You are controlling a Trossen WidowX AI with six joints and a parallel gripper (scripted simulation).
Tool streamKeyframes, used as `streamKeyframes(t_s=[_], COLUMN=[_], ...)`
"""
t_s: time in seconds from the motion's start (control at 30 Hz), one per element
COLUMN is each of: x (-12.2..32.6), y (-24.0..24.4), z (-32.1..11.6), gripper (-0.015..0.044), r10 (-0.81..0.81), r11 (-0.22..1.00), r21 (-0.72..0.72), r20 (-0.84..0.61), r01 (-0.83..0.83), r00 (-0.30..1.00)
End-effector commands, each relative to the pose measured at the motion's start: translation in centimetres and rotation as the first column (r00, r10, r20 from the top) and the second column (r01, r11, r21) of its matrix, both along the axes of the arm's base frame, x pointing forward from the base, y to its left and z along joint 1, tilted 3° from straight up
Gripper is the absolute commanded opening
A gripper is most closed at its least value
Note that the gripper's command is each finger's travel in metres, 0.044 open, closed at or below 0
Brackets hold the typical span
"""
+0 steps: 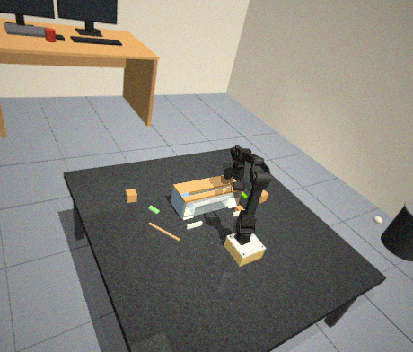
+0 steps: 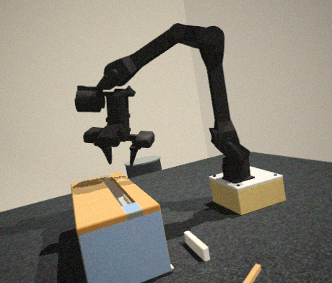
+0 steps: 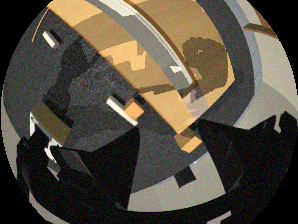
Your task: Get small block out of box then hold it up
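Observation:
The box (image 1: pixel 197 186) (image 2: pixel 97 213) (image 3: pixel 172 111) stands upright, with an orange slotted top, a blue-grey end and a clear front. A small orange block (image 1: pixel 240 208) (image 3: pixel 133 108) lies on the table, outside the box, in front of its right end as the top camera sees it. It lies right beside a short white strip (image 1: pixel 236 214) (image 3: pixel 118 107). My gripper (image 2: pixel 121 164) (image 3: pixel 169 128) is open and empty, pointing down. It hangs above the level of the box top, near that same end. The box hides the block in the exterior view.
A white bar (image 1: pixel 194 224) (image 2: pixel 197 246) (image 3: pixel 50 39) and a wooden stick (image 1: pixel 164 232) lie in front of the box. Larger orange cubes stand left (image 1: pixel 131 196) and right (image 1: pixel 263 197) of it. Green pieces (image 1: pixel 153 209) (image 1: pixel 243 195) lie near both ends. The arm's base (image 1: pixel 246 249) is in front.

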State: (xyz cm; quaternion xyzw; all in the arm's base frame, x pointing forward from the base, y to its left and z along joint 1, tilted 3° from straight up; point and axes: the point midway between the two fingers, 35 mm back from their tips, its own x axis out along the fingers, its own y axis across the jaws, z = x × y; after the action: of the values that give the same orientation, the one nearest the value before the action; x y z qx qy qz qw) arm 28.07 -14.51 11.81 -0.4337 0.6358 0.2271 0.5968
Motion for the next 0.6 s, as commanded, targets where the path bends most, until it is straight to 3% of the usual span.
streamKeyframes(t_s=[0.0,0.13,0.27,0.57], x=[-0.6,-1.2,-1.7,-2.4], y=[-0.6,-0.9,-1.3,-1.7], z=[-0.1,-0.2,-0.2,-0.3], gripper=[0.0285,0.0285,0.0285,0.0285], r10=[-0.461,-0.789,-0.974,-0.950], r11=[0.885,0.612,0.228,-0.291], r21=[0.131,0.278,0.411,0.505], r20=[0.131,0.157,0.103,-0.053], r01=[0.446,0.740,0.883,0.812], r00=[0.878,0.594,0.204,-0.308])
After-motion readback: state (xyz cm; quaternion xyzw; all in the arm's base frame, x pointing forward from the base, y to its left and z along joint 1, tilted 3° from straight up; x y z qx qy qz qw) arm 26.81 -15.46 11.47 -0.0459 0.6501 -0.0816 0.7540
